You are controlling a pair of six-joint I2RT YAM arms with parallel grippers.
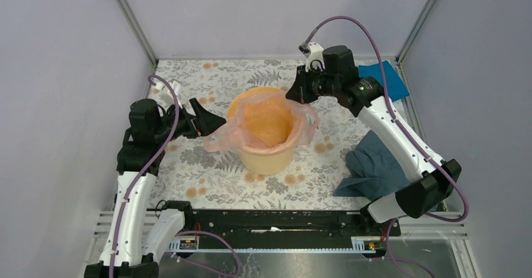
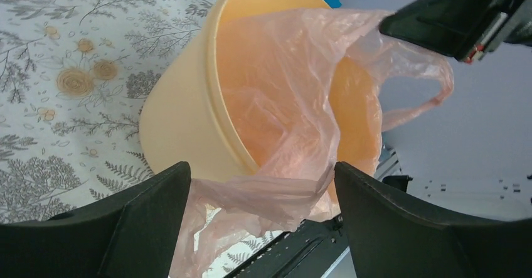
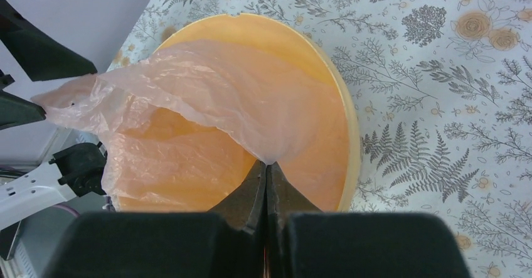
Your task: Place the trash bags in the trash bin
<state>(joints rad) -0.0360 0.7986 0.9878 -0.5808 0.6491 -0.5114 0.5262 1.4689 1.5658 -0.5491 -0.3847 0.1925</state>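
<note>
The right hand (image 3: 266, 168) has its two fingers pressed tight together, pinching a gathered fold of a thin, pale-pink plastic bag (image 3: 207, 90). It holds that fold just inside the rim of a round yellow-orange bin (image 3: 348, 121), at the bin's far right side as seen from above. From the pinch the bag fans out across the bin's mouth, crinkled and see-through, and most of it sags down inside.

The left hand (image 2: 262, 170) sits on the opposite side, near the bin's left rim, with its fingers spread wide apart and gripping nothing. A loose flap of the bag spills over the rim there and hangs between the open fingers. Whether it touches them cannot be told.

The bin stands upright near the middle of the desk (image 1: 188, 171), which has a pattern of grey ferns and orange flowers. A crumpled grey-blue cloth (image 1: 373, 165) lies on the desk to the right of the bin, apart from it and beside the right arm. A bright blue cloth (image 1: 392, 80) lies in the far right corner, partly hidden behind that arm.
</note>
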